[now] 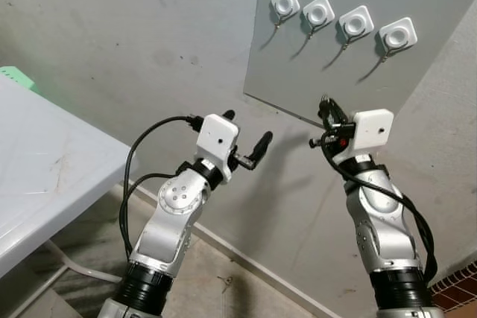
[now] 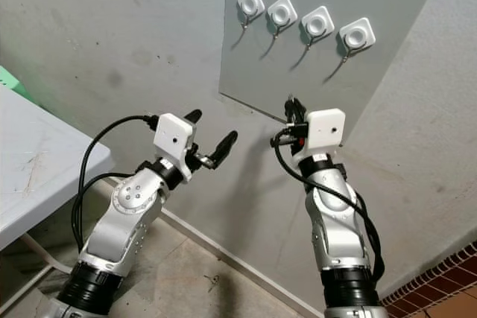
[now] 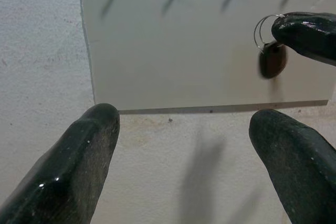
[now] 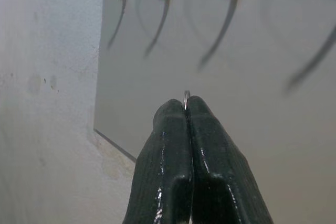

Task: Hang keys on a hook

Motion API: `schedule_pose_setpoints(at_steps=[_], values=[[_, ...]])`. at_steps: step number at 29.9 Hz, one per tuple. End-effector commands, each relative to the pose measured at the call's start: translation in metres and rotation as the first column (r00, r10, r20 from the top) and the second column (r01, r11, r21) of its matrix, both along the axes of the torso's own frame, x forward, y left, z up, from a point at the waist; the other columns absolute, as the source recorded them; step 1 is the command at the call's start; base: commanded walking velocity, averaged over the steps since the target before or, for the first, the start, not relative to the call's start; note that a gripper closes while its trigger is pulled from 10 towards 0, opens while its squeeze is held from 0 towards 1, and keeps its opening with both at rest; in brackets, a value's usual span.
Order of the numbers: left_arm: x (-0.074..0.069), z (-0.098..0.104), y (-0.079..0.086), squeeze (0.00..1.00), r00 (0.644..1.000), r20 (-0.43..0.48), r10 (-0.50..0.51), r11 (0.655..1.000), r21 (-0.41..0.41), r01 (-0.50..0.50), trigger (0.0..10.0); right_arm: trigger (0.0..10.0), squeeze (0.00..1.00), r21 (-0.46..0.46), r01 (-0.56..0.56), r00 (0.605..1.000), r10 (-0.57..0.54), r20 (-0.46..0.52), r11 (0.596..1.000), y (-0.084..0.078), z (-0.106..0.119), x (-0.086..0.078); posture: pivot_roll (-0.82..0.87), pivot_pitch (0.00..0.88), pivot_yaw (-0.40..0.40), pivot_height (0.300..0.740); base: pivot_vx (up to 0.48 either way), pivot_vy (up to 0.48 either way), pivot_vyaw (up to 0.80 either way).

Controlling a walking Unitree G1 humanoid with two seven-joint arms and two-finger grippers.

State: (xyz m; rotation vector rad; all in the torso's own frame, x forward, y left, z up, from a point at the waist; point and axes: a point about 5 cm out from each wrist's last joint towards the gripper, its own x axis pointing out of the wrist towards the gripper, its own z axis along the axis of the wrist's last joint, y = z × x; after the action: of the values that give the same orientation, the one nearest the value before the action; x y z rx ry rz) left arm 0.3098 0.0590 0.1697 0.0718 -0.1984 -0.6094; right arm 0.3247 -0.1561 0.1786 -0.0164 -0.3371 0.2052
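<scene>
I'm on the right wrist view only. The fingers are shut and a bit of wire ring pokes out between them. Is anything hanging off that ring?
Observer: Yes. The left wrist view shows a dark oval tag dangling from the thin silver key ring that the right gripper pinches.
Operator: I count three hooks above. Is that all?
Observer: No. The head views show four white square hook mounts in a row on the grey panel.
Operator: And the left arm?
Observer: The left gripper is raised beside the panel's lower left corner, with its fingers open and holding nothing.
</scene>
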Motion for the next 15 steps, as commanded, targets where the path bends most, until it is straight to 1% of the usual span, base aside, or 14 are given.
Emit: schedule_pose_setpoints(at_steps=[1,2,9,10,11,15], values=[[0.001,0.013,-0.004,0.0,0.999,0.038,-0.027,1.0,-0.003,0.027,10.0,10.0,0.0,0.02,0.02,0.999,-0.021,0.034,1.0,-0.007,0.008,0.002,0.07,0.021,-0.066,0.74,0.0,0.0,0.0],[0.001,0.017,-0.005,0.0,0.998,0.049,-0.034,0.999,-0.009,0.034,10.0,10.0,0.0,0.038,0.018,0.998,-0.02,0.055,0.999,-0.009,0.011,0.001,0.07,0.021,-0.064,0.74,0.0,0.0,0.0],[0.002,0.026,-0.006,0.0,0.996,0.073,-0.042,0.999,-0.029,0.044,10.0,10.0,0.0,0.101,0.033,0.994,-0.043,0.098,0.994,-0.019,0.018,-0.003,0.07,0.023,-0.06,0.74,0.0,0.0,0.0],[0.002,0.027,-0.006,0.0,0.996,0.075,-0.042,0.999,-0.03,0.045,10.0,10.0,0.0,0.136,0.01,0.994,-0.025,0.109,0.991,-0.02,0.019,-0.005,0.07,0.023,-0.06,0.74,0.0,0.0,0.0],[0.002,0.027,-0.006,0.0,0.996,0.074,-0.042,0.999,-0.031,0.044,10.0,10.0,0.0,0.148,0.001,0.994,-0.018,0.111,0.989,-0.02,0.019,-0.006,0.07,0.023,-0.06,0.74,0.0,0.0,0.0],[0.002,0.026,-0.006,0.0,0.996,0.073,-0.046,0.999,-0.024,0.048,10.0,10.0,0.0,0.166,-0.014,0.991,-0.008,0.134,0.986,-0.026,0.021,-0.011,0.06,0.026,-0.059,0.74,0.0,0.0,0.0]])
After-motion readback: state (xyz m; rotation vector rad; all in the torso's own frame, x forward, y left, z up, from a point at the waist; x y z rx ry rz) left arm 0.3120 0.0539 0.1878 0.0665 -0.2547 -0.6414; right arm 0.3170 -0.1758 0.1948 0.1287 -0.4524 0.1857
